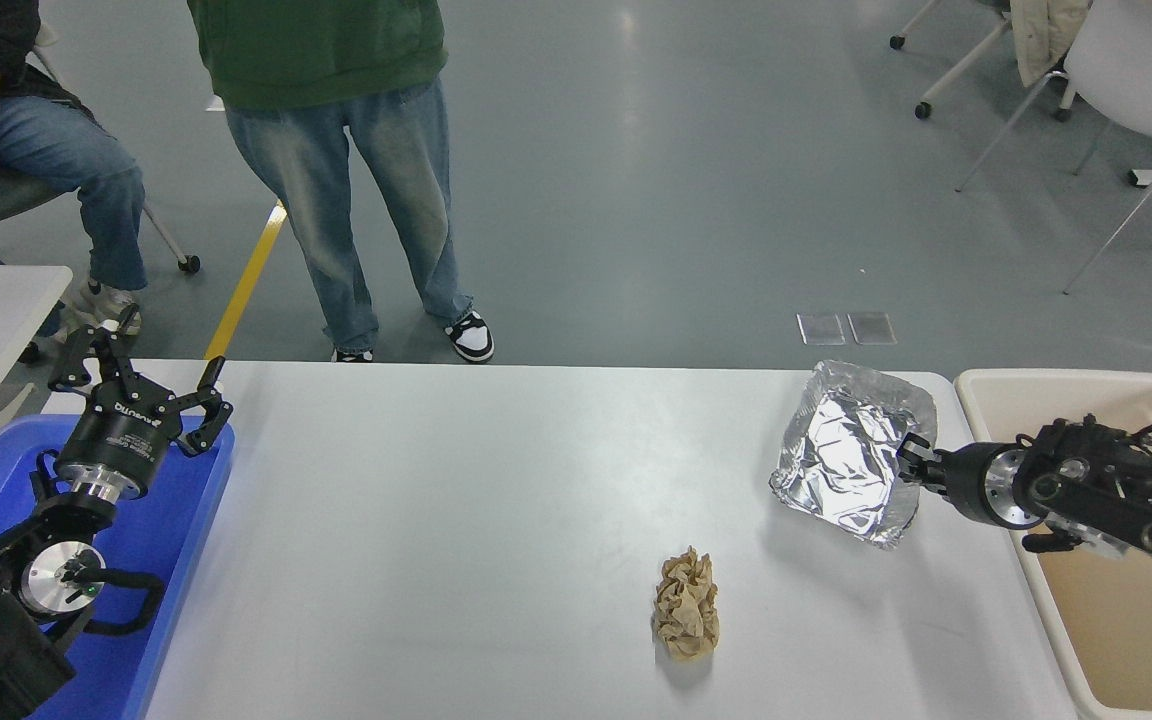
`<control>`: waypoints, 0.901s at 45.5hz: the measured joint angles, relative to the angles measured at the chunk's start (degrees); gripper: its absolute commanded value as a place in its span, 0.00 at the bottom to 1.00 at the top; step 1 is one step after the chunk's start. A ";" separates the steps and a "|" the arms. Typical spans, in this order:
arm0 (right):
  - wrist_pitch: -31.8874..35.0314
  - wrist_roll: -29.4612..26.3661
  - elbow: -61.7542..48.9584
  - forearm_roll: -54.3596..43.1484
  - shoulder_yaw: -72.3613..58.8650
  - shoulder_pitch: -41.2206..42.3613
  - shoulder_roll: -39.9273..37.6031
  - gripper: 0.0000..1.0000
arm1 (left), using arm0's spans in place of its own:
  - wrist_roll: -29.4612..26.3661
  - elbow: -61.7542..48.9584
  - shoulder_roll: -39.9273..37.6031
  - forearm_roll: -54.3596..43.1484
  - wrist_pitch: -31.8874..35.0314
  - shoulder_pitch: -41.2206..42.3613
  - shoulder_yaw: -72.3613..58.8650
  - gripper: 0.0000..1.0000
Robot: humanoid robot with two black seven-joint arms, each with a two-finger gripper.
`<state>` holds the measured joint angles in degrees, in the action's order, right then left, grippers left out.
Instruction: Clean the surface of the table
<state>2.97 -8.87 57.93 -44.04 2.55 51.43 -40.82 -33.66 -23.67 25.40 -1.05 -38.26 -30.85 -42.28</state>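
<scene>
The right gripper [908, 462], jaws clamped on the foil tray [851, 455], holds it tilted above the surface [456, 520] at far right. Carry it level over the beige bin [1086, 385] before releasing; crumpled paper [686, 605] remains. Left gripper [141, 385], jaws spread, is parked.

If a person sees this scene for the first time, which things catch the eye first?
The crumpled silver foil tray at the white table's far right, gripped at its edge by the right gripper beside the beige bin. Then the crumpled brown paper ball near the front edge.
</scene>
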 measured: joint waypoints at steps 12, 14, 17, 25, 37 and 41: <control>0.00 -0.11 9.51 0.08 3.47 0.21 -10.60 0.00 | 0.00 0.01 0.00 0.00 -0.01 0.00 0.00 1.00; 0.01 -0.13 10.91 0.27 3.98 0.22 -12.28 0.00 | 0.00 0.01 0.00 -0.01 -0.01 0.01 0.00 1.00; 0.02 -0.13 12.58 0.71 4.66 0.24 -14.84 0.00 | 0.00 0.02 0.00 0.00 0.00 0.00 0.00 1.00; 0.07 -0.06 14.61 1.63 5.62 0.26 -20.49 0.00 | 0.00 0.01 0.00 -0.01 0.00 0.01 0.00 1.00; -0.17 -0.02 11.24 3.33 5.95 -1.29 -25.27 0.00 | 0.00 0.02 0.00 -0.01 0.02 0.00 0.00 1.00; -0.38 -0.01 7.59 4.68 5.76 -2.24 -25.60 0.00 | 0.00 0.02 0.01 0.00 0.02 0.00 0.00 1.00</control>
<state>2.59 -8.87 65.52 -39.36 8.32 49.19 -66.42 -33.66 -23.65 25.40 -1.05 -38.24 -30.85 -42.28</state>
